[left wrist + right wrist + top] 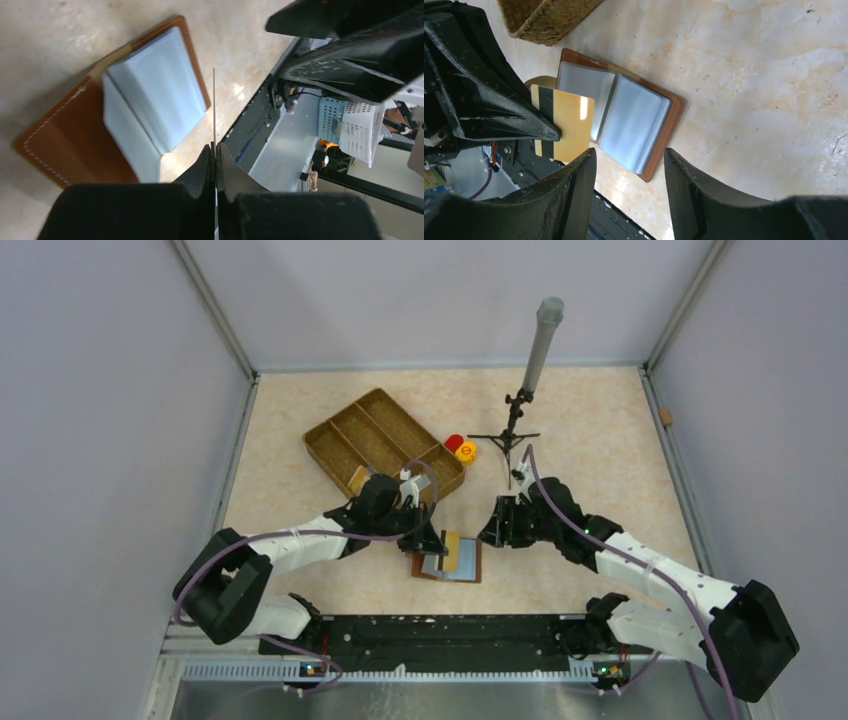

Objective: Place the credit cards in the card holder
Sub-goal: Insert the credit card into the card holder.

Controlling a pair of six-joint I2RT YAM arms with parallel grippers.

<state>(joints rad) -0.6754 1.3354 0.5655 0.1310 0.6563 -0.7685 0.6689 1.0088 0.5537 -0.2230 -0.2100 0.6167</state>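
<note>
The card holder (462,562) lies open on the table between the two arms, brown leather with pale blue-grey sleeves (155,107) fanned up. My left gripper (438,541) is shut on a yellowish-gold credit card (452,549), held upright over the holder's left half. In the left wrist view this card (214,107) shows edge-on as a thin line rising from the shut gripper (215,148). In the right wrist view the gold card (563,124) hangs beside the card holder (664,135). My right gripper (630,156) is open and empty, just right of the holder (494,530).
A divided wicker tray (345,435) stands behind the left arm. A red cap (454,442) and an orange cap (466,452) lie by its right corner. A black tripod with a grey cylinder (518,420) stands at the back. The black base rail (430,635) runs along the near edge.
</note>
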